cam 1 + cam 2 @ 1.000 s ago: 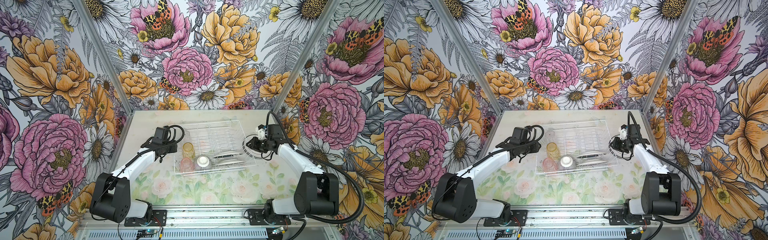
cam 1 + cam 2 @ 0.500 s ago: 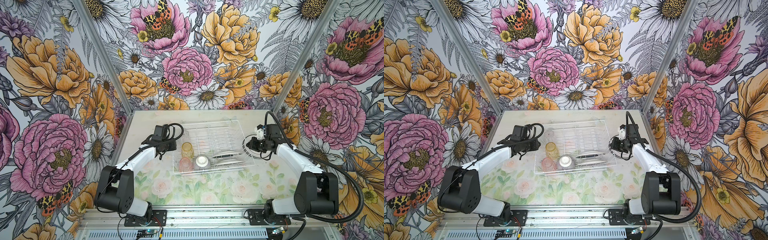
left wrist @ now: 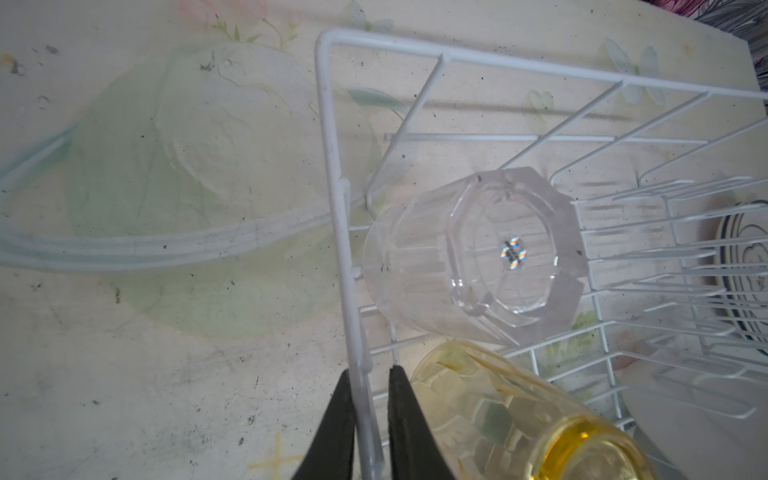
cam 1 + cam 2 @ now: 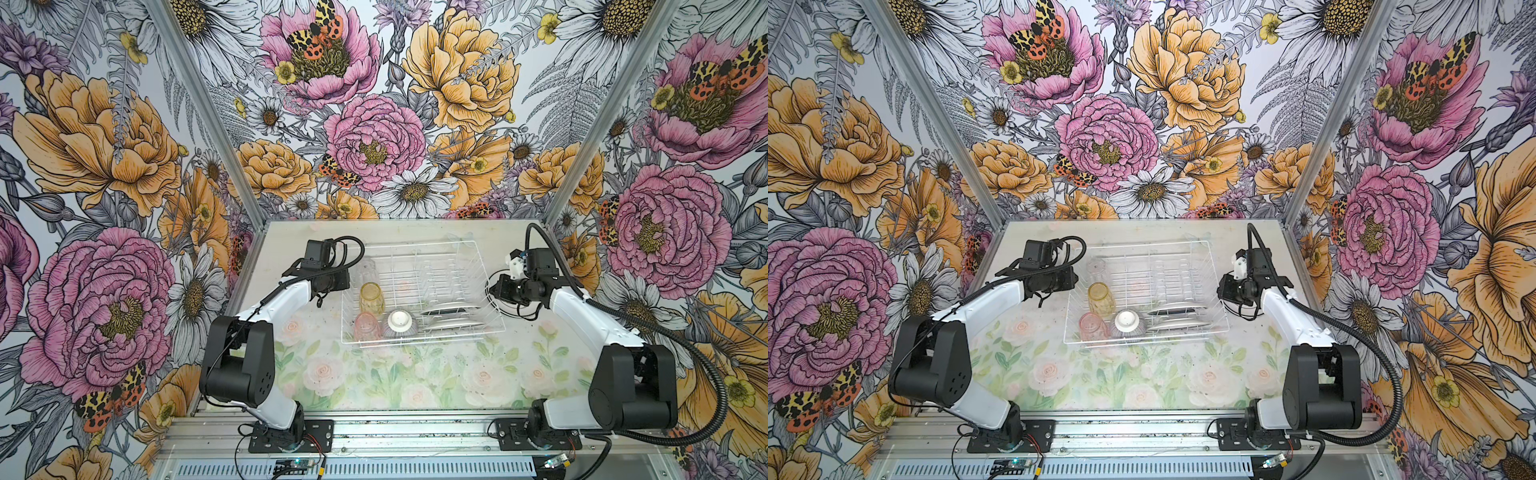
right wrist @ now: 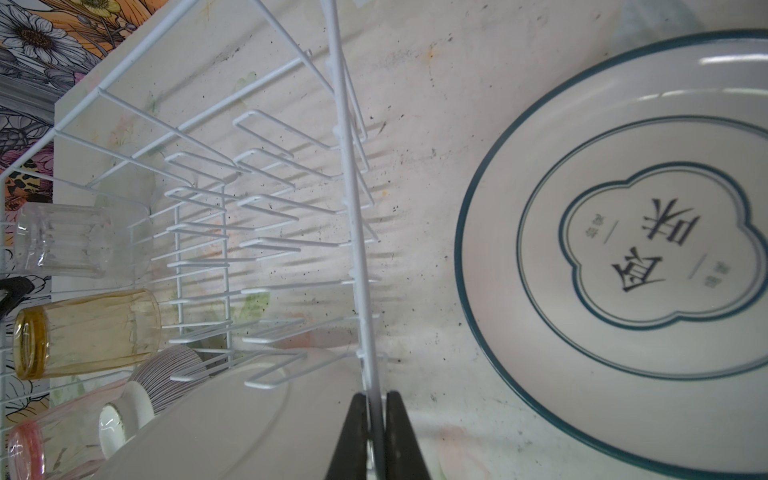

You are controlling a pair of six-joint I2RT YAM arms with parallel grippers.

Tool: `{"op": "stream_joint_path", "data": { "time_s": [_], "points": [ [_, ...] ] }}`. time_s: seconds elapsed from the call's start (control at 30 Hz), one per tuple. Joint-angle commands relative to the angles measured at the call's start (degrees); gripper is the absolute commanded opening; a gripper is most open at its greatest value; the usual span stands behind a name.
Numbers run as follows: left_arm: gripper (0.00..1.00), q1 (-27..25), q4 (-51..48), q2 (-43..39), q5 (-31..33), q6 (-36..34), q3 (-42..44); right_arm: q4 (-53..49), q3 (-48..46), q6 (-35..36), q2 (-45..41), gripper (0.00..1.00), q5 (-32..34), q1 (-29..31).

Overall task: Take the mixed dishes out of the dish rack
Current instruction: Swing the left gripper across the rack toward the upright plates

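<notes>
We list the holdings from left to right. Left gripper (image 3: 370, 374): fingers set either side of the rim wire on the left short side of the dish rack (image 3: 333, 166), drawn in close with a sliver of light on the inner side; whether they truly pinch the wire we cannot tell from this angle. Clear tumbler (image 3: 469, 253): inside the rack, ahead of those fingertips and just past the rim, its base turned towards the wrist camera. Amber tumbler (image 3: 519, 415): upside down, just beside the inner left finger. Pink tumbler (image 4: 366, 328) and small striped bowl (image 4: 401, 323), the bowl foot-up: further along the rack floor, between the two pairs of jaws. Two plates (image 4: 451, 311): leaning in the prongs, nearer the right jaws. Right gripper (image 5: 376, 395): closed tight on the opposite rim wire, nothing else in its hold. One more plate (image 5: 623, 249): flat on the table (image 4: 415, 382), outside the rack, just beyond the outer right finger. We judge the step in hand to be a two-handed steadying or shifting of the rack, most of the dishes not yet out. To do it well, we advise seating the left fingers fully before any pull, moving both wrists together and level so the tumblers do not tip, and keeping the rack off the plate outside it.
</notes>
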State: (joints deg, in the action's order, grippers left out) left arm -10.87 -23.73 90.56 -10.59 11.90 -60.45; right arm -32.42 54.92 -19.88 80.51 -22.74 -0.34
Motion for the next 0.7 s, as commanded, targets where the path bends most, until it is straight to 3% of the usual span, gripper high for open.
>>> {"op": "stream_joint_path", "data": {
  "time_s": [0.0,0.43,0.67],
  "points": [
    [0.18,0.3,1.6,1.0,-2.4,-1.7,-2.3,0.5,0.1,-2.3,-1.9,0.02,-0.3,1.3],
    [0.17,0.4,1.5,2.8,-3.5,-2.5,-5.6,0.8,-1.4,-3.3,-2.9,0.03,0.8,3.1],
    [0.35,0.5,2.3,-3.3,1.6,-2.5,-2.3,0.9,0.0,-2.9,-3.1,0.29,1.6,3.2]
  ]
}}
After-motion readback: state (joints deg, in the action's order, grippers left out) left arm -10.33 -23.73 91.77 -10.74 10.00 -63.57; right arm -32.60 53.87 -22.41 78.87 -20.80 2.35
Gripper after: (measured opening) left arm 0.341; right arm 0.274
